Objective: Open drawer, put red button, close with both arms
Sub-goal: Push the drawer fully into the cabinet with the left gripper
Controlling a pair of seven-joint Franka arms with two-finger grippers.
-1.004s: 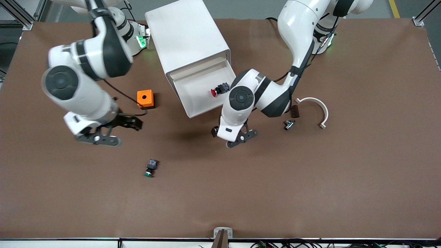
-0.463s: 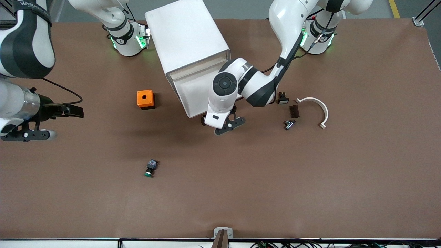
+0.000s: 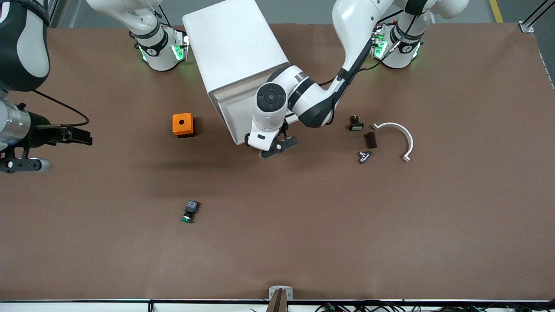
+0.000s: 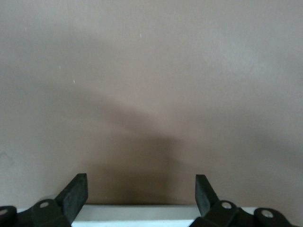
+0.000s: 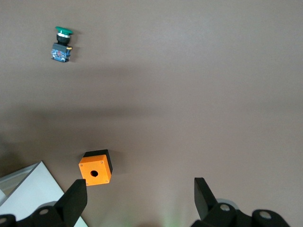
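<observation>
The white cabinet (image 3: 234, 47) stands at the robots' side of the table with its lowest drawer (image 3: 236, 117) pulled open. My left arm's wrist covers the drawer's inside, so the red button is hidden. My left gripper (image 3: 261, 147) hangs at the drawer's front edge, open and empty. In the left wrist view the white drawer front (image 4: 142, 213) lies between its spread fingers (image 4: 75, 194). My right gripper (image 3: 84, 138) is raised over the right arm's end of the table, open and empty. It also shows open in the right wrist view (image 5: 140, 194).
An orange box with a hole (image 3: 182, 125) sits beside the drawer toward the right arm's end; it also shows in the right wrist view (image 5: 95, 168). A green-capped button (image 3: 189, 211) lies nearer the front camera. A white curved piece (image 3: 401, 134) and small dark parts (image 3: 370, 139) lie toward the left arm's end.
My left arm has swung over the open drawer and now hides the red button, with its gripper at the drawer's front. My right arm has pulled away toward its end of the table.
</observation>
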